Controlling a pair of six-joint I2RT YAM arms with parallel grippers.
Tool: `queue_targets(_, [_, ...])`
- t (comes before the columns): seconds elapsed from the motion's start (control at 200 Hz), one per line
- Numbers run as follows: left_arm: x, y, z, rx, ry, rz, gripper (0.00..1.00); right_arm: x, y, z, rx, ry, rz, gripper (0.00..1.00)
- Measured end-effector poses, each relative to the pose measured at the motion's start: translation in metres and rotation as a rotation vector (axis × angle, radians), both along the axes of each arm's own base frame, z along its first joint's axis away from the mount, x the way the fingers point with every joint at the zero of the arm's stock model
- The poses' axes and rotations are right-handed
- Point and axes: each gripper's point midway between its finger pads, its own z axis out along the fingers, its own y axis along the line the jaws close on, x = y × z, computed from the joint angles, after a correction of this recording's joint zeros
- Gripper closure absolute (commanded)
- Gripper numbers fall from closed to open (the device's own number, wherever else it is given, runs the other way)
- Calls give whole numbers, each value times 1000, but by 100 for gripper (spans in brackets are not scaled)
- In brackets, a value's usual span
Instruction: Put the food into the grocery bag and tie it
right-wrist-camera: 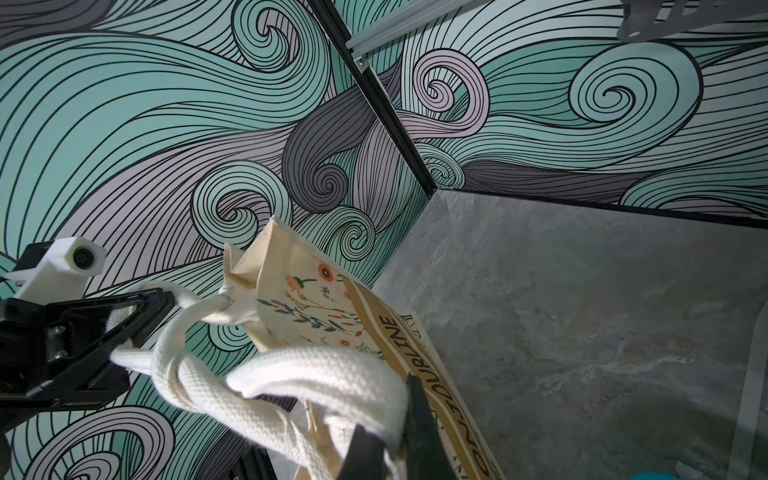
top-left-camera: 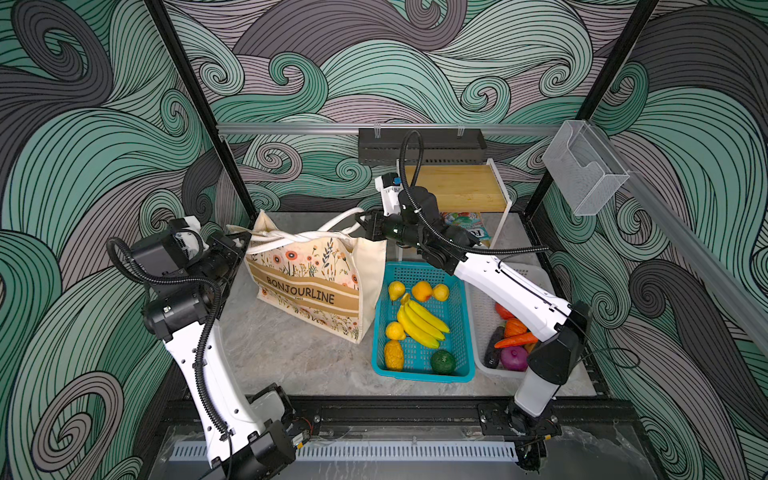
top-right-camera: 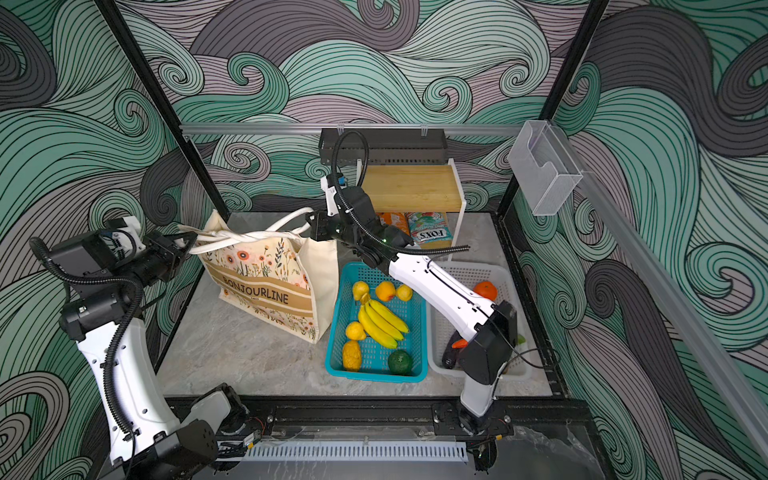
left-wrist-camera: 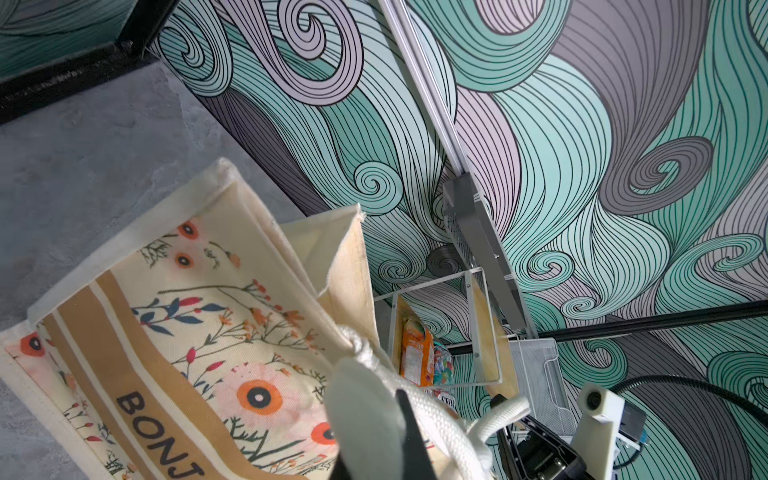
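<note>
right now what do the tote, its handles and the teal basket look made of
Tote: matte woven canvas, judging by the visible weave and soft folds.
Handles: thick cream rope, probably cotton, with a herringbone weave showing up close.
Teal basket: likely moulded plastic, slightly glossy, with a perforated grid floor and walls.

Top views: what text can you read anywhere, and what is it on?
"BONJOURLINE": on the tan band of the grocery bag.
"FOX'S": upside down on the teal snack packet under the shelf.
Small print beneath BONJOURLINE: too small to read.
Orange packet: print too blurred to read.
</note>
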Motion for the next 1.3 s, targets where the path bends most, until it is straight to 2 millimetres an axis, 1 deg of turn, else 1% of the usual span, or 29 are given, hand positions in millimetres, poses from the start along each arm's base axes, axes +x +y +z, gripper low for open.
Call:
queue_targets(0.155, [0,7,-4,26,15,36,100,16,13,-9,-38,1,2,100])
queue_targets(0.325, [-1,10,-8,39,33,51,100,23,15,-15,-57,18,2,100])
queue_targets(0.53, [0,10,-9,52,34,45,100,28,8,0,-43,-1,-7,100])
queue_targets(0.655, [0,11,-10,61,34,42,100,38,7,3,-32,-4,-10,100])
queue_targets(0.735, [2,14,-12,65,41,48,100,47,9,0,-29,3,-8,100])
queue_targets(0.791, [4,16,-15,69,50,52,100,51,13,-7,-32,18,1,100])
queue_targets(0.871, [5,19,-19,74,63,62,100,55,18,-16,-39,40,16,100])
queue_targets(0.991, [5,23,-23,88,76,77,100,58,25,-21,-36,45,41,100])
queue_targets(1.066, [6,26,-28,83,76,76,100,58,29,-22,-39,27,65,100])
queue_targets(1.166, [16,25,-42,46,87,45,100,61,32,-24,-66,-16,80,100])
queue_targets(1.241, [26,25,-57,25,119,23,100,70,34,-28,-91,-50,77,100])
queue_targets(1.301, [33,20,-68,18,140,2,100,82,36,-34,-115,-68,58,100])
